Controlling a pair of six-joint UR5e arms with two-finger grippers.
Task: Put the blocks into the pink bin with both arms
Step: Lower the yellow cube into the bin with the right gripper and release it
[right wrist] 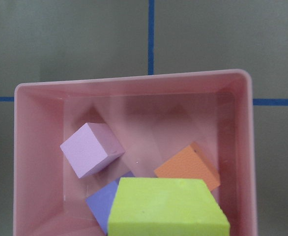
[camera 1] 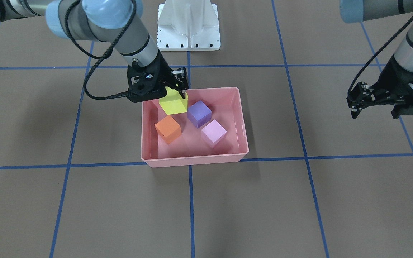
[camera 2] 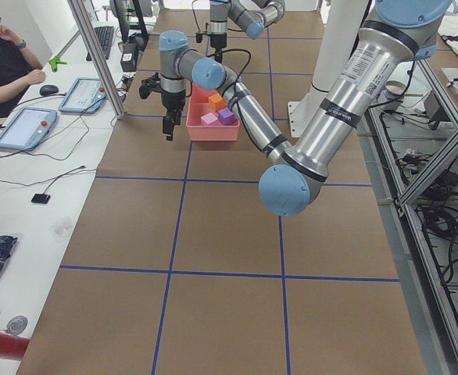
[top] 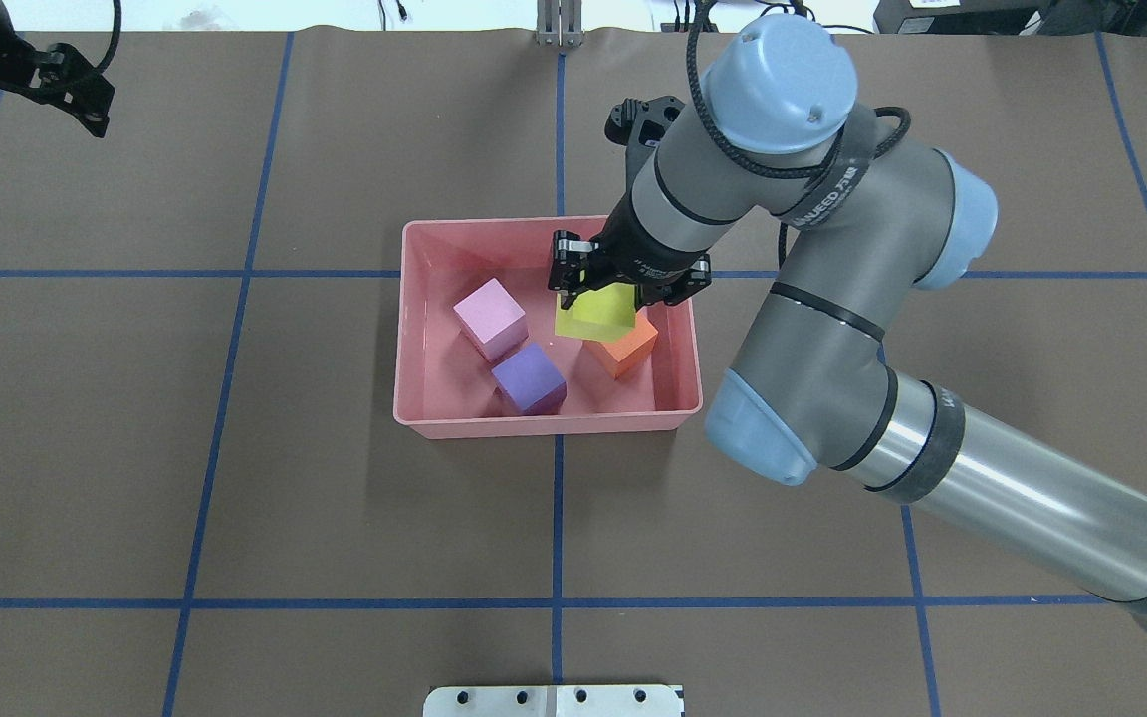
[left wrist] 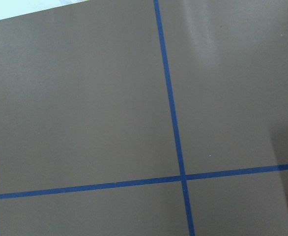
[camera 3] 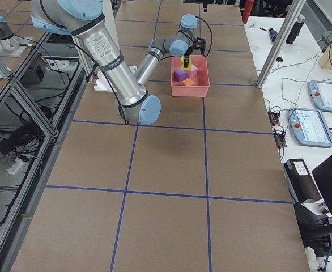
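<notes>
The pink bin [camera 1: 192, 161] sits at the table's middle. The orange cube [camera 1: 167, 129], the purple cube [camera 1: 199, 113] and the light pink cube [camera 1: 213, 133] lie inside it. My right gripper [camera 1: 174, 95] is shut on the yellow cube [camera 1: 173, 104] and holds it just above the bin's inside, at the robot-side end, near the orange cube [top: 628, 349]. The right wrist view shows the yellow cube [right wrist: 168, 206] close up over the bin [right wrist: 134, 78]. My left gripper [camera 1: 375, 109] hangs open and empty far to the side, away from the bin.
The white base mount [camera 1: 188, 25] stands at the table edge behind the bin. Blue tape lines cross the brown table. In the exterior left view a person [camera 2: 2, 62] sits at a side desk with tablets.
</notes>
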